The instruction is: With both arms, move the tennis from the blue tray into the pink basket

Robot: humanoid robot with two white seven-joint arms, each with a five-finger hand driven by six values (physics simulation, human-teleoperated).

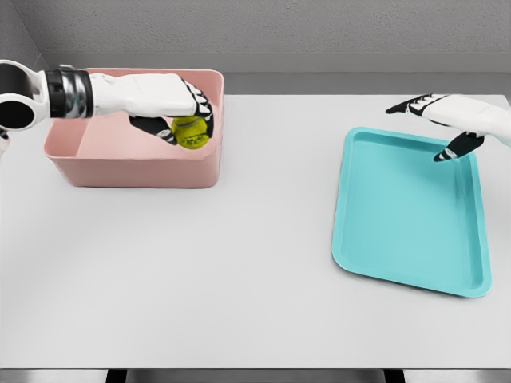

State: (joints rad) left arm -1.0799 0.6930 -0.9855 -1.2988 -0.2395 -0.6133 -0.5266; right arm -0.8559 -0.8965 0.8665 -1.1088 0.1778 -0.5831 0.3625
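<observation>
on the white table [239, 263], the left hand [172, 104] grips the tennis ball [190, 132] over the pink basket [132, 163]. the right hand [447, 120], fingers seemingly spread, hovers above the blue tray [399, 239].

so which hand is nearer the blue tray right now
The right hand: it hovers over the blue tray's far right corner, fingers open. The left hand is far across the table, over the pink basket, gripping the tennis ball.

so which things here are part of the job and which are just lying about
Part of the job:
yellow-green tennis ball, held by left hand
pink plastic basket
blue rectangular tray
right hand, open over the tray

Lying about:
nothing, only the white table
</observation>
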